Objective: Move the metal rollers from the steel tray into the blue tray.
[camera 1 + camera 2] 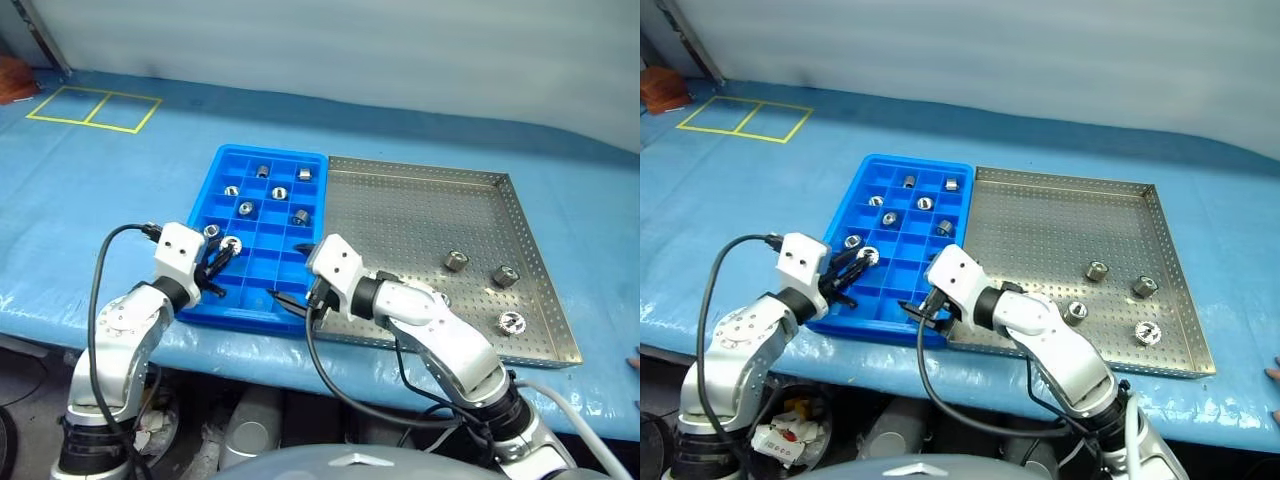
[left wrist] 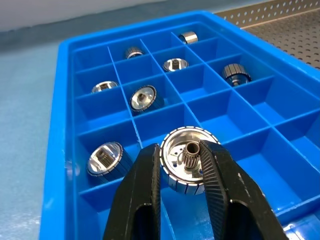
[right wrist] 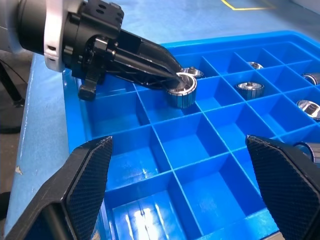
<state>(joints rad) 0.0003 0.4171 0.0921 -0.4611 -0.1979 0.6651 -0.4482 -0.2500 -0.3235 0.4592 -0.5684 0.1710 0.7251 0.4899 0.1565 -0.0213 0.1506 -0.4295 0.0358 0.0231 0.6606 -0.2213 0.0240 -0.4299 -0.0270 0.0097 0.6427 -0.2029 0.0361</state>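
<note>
1. Head views: I'm seeing the blue tray (image 1: pixel 262 300) lying on the blue table (image 1: pixel 100 200), touching the steel tray (image 1: pixel 420 200) on its right. My left gripper (image 1: pixel 222 258) is hovering over the blue tray's near-left corner, clamped on 1 roller (image 1: pixel 232 243). My right gripper (image 1: pixel 296 301) is hanging over the blue tray's near edge, by the seam between both trays, fingers spread wide and holding nothing. I'm counting 3 clear rollers (image 1: pixel 456 261) lying on the steel tray's right part, and I cannot tell whether a 4th is lying beside my right arm. About 7 are sitting in blue compartments toward the far-left side.

2. Left wrist: my 2 fingers (image 2: pixel 142 195) are pinching the flanged roller (image 2: pixel 189 159) by its rim, above a compartment. Another roller (image 2: pixel 104 159) is lying in the next cell.

3. Right wrist: my own fingers (image 3: pixel 85 175) are standing far apart over bare compartments; beyond them the left gripper (image 3: pixel 176 76) is holding its roller (image 3: pixel 181 92) just above the grid.
</note>
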